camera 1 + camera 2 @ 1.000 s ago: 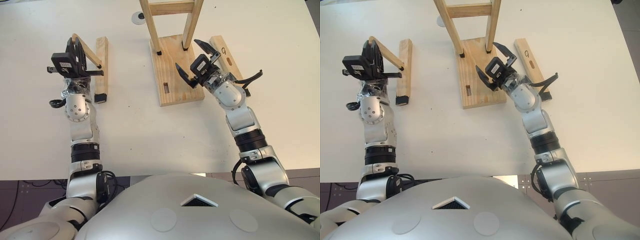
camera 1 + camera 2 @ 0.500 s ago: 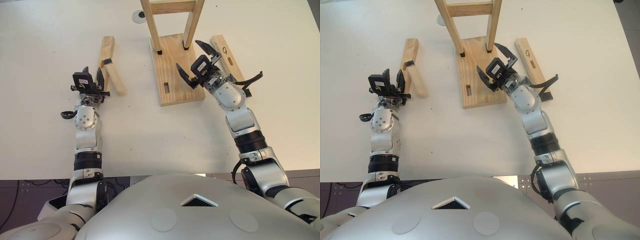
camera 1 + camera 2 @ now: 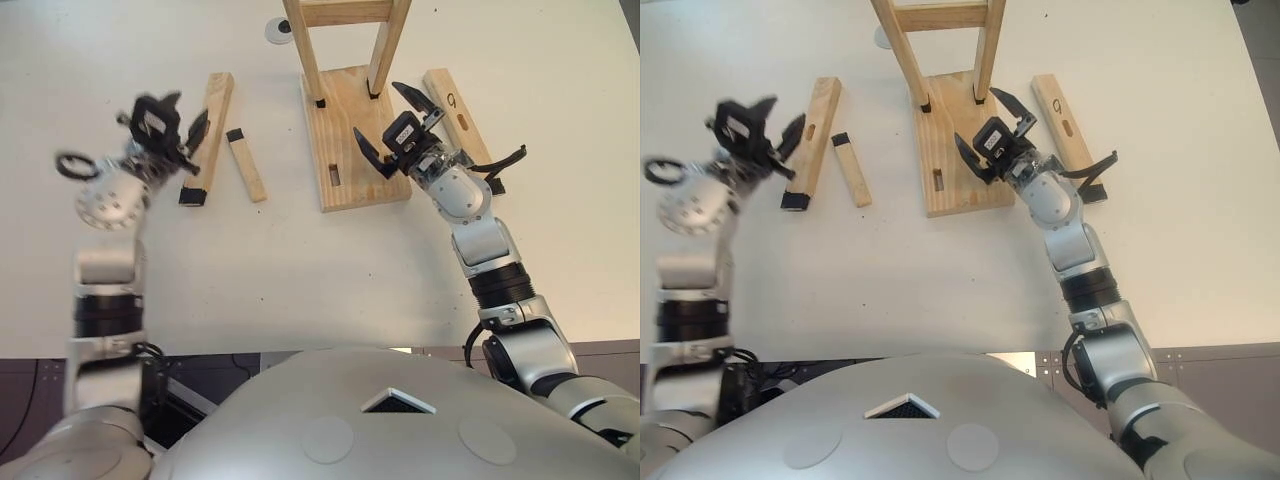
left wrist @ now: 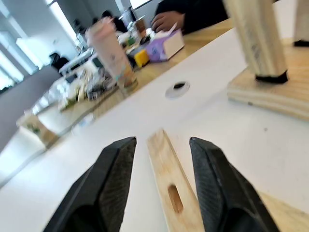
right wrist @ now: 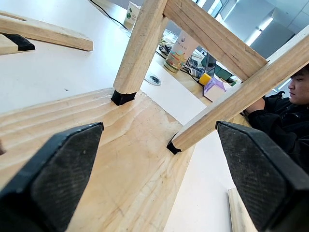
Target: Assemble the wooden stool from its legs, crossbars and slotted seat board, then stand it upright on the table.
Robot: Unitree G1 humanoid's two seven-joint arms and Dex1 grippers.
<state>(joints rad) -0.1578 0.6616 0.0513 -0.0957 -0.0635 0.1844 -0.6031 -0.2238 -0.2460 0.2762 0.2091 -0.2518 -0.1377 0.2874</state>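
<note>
The slotted seat board [image 3: 350, 150] lies flat mid-table, with two legs and a crossbar [image 3: 345, 14] standing in its far slots. My right gripper [image 3: 395, 124] hovers open over the board's right edge, facing the legs [image 5: 139, 50]. A slotted wooden piece [image 3: 208, 130] with a black end cap lies at the left, and a short bar [image 3: 247, 163] lies flat beside it. My left gripper [image 3: 172, 118] is open just left of that slotted piece [image 4: 171, 193], which lies beyond its fingers [image 4: 108, 188] without contact. Another slotted piece [image 3: 455, 115] lies right of the board.
A small round white cap [image 3: 277, 35] sits in the table behind the stool frame. The table's front edge runs near my arms. Beyond the table's far side are a desk with cups and boxes [image 4: 111, 48] and a seated person.
The short bar has left my left gripper and now lies flat on the table. The left arm has swung out to the left, its gripper open. The right arm has kept still.
</note>
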